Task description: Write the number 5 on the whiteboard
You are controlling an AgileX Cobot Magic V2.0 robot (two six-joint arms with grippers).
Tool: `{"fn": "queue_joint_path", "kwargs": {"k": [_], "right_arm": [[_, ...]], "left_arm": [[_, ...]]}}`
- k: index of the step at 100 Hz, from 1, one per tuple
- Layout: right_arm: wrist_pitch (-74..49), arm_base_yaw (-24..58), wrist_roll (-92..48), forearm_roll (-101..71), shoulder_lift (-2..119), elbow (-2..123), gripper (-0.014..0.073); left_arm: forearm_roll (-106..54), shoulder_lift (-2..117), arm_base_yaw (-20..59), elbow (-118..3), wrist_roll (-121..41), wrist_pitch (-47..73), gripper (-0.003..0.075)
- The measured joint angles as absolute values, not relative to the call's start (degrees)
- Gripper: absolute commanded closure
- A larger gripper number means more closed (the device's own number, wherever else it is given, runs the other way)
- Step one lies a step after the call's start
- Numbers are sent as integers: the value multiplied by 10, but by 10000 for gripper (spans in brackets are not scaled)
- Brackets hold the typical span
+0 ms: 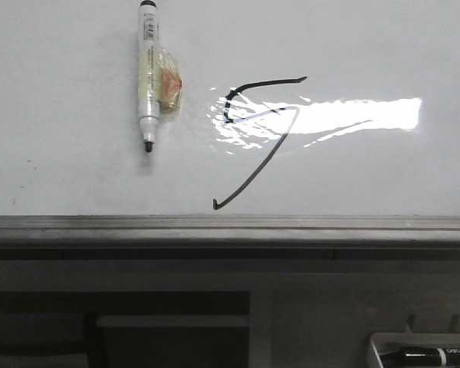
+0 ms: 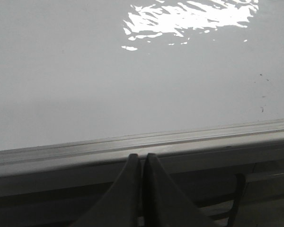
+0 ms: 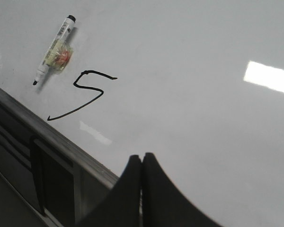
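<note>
Whiteboard [image 1: 77, 176] across the upper part of the front frame, grey rail [image 1: 230, 224] along its lower edge; number 5 [image 1: 254, 146] in thin black line at centre, slanted, partly crossed by a bright glare patch [image 1: 353, 115]; uncapped marker [image 1: 149, 73] flat on the board at upper left, tip toward the rail, well clear of the drawing. Left gripper [image 2: 142, 158] — fingers pressed together, holding nothing — at the rail; right gripper [image 3: 142, 158] likewise closed and empty, over bare board.
</note>
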State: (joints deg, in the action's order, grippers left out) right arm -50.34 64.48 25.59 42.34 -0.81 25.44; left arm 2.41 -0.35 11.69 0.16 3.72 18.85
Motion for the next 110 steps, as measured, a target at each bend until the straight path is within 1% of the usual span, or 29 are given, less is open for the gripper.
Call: {"fn": "queue_joint_path", "kwargs": {"k": [19, 30, 46, 59, 71, 89, 98, 110], "right_arm": [[-519, 645, 256, 429, -8, 254, 655], [-535, 645, 256, 466, -8, 241, 655], [-475, 641, 300, 503, -8, 190, 655], [-421, 607, 338, 505, -8, 145, 655], [-356, 530, 352, 506, -8, 114, 655], [-235, 368, 354, 483, -8, 78, 655], [-180, 279, 341, 425, -8, 54, 655], [-119, 159, 292, 292, -8, 5, 655]], "left_arm": [[24, -4, 117, 2, 37, 189, 741], [24, -4, 117, 2, 37, 189, 741], [24, -4, 117, 2, 37, 189, 741], [24, -4, 117, 2, 37, 189, 741], [24, -4, 117, 2, 37, 189, 741], [24, -4, 117, 2, 37, 189, 741], [24, -4, 117, 2, 37, 189, 741], [24, -4, 117, 2, 37, 189, 741]]}}
